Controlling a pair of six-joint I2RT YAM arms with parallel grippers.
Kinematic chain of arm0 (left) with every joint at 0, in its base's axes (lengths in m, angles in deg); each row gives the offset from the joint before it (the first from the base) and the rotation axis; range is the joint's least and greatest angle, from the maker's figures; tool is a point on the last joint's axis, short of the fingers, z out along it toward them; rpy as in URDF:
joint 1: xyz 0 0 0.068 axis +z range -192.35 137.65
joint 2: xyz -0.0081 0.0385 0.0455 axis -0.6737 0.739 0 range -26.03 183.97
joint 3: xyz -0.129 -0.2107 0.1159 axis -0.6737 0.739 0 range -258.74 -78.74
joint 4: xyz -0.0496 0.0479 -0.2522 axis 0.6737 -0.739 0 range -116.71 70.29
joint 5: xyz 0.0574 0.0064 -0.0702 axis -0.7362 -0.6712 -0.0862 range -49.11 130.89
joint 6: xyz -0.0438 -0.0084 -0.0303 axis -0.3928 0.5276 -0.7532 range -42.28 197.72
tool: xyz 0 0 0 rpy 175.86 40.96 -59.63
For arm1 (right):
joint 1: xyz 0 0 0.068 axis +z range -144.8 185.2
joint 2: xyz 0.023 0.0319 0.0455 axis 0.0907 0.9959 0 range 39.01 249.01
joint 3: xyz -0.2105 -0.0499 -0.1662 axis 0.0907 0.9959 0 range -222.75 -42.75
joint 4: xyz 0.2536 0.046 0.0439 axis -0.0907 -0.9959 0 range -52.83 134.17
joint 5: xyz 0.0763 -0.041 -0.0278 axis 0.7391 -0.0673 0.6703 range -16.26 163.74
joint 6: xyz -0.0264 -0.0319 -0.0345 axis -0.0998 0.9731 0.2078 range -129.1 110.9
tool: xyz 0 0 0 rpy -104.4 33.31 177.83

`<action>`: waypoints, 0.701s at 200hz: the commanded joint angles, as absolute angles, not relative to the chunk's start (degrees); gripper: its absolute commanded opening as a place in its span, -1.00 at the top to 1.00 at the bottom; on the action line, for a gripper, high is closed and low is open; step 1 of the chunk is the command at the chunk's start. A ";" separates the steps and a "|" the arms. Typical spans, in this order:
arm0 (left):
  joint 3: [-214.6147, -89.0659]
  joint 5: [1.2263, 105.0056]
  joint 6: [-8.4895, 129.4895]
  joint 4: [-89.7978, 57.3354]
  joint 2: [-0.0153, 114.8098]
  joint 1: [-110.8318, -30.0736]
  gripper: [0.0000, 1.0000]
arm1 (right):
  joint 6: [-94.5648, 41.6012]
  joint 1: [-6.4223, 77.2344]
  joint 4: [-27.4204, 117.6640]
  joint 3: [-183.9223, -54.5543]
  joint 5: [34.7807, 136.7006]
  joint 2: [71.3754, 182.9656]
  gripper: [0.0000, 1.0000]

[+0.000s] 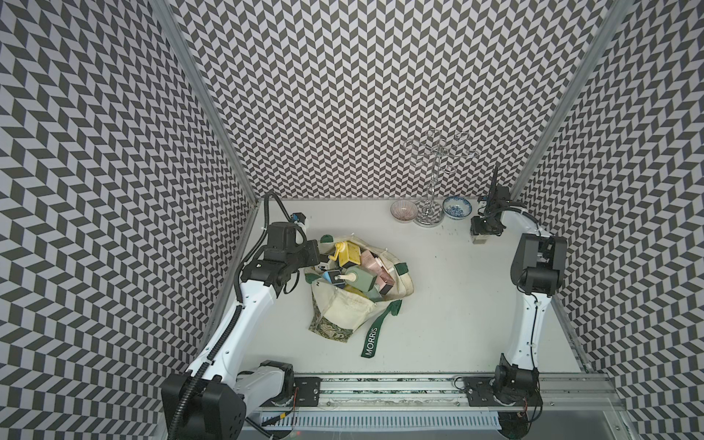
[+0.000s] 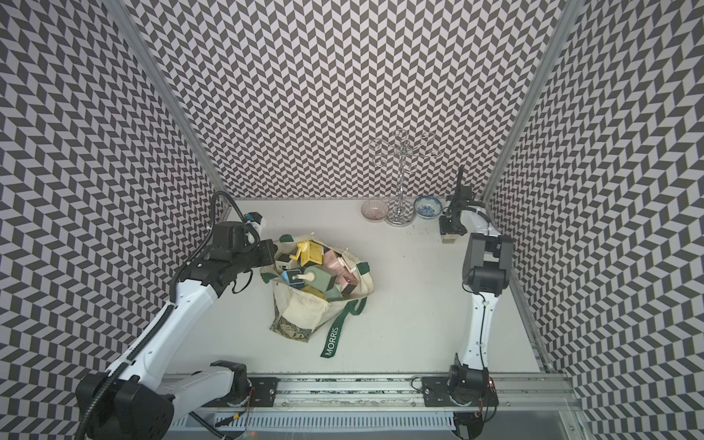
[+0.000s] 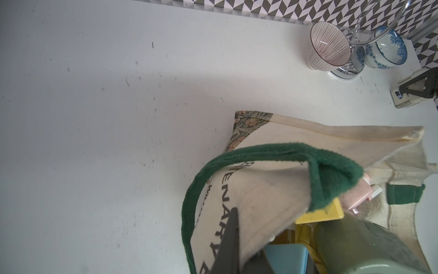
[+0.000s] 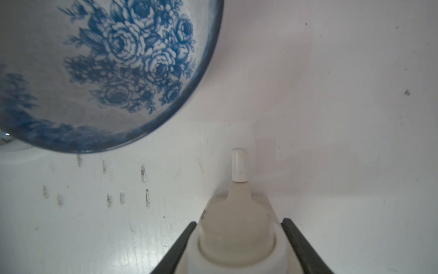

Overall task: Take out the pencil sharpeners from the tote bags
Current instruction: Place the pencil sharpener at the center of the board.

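Mostly, the pencil sharpeners [image 1: 360, 278] are in the tote bag [image 1: 354, 310]: yellow, green, pink and blue bodies crowd its open mouth. Bag lies slumped left of centre on the bench [image 1: 449, 304], with its "MORRIS" strap [image 1: 371, 341] trailing toward the front. Left tool [image 1: 319, 263] is closed together on the cream cloth at the bag's rim. One beige sharpener [image 4: 237, 239] sits on the bench at back right, near the blue-flowered bowl [image 4: 106, 71]. Right tool [image 4: 239, 222] straddles it, fingers apart.
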State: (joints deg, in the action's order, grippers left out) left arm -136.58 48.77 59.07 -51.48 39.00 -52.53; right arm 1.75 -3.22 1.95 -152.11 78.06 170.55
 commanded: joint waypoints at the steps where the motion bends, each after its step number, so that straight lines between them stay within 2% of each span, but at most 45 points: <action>1: -138.25 48.88 59.66 -47.05 36.26 -52.99 1.00 | 0.75 -3.06 2.98 -152.62 77.74 171.28 -0.32; 15: -138.28 49.08 59.53 -47.05 36.38 -52.99 1.00 | -0.50 -3.06 3.05 -152.96 77.75 170.36 -0.45; 41: -138.24 50.33 59.59 -46.95 36.62 -52.99 1.00 | -1.55 -3.06 2.51 -152.76 77.82 168.14 -0.54; 97: -138.16 50.11 59.45 -46.87 36.30 -53.16 1.00 | -2.96 -2.74 3.15 -147.12 78.02 161.14 -0.56; 140: -138.15 48.93 59.69 -46.96 36.36 -53.25 1.00 | -5.97 -0.27 5.51 -139.06 74.83 147.85 -0.54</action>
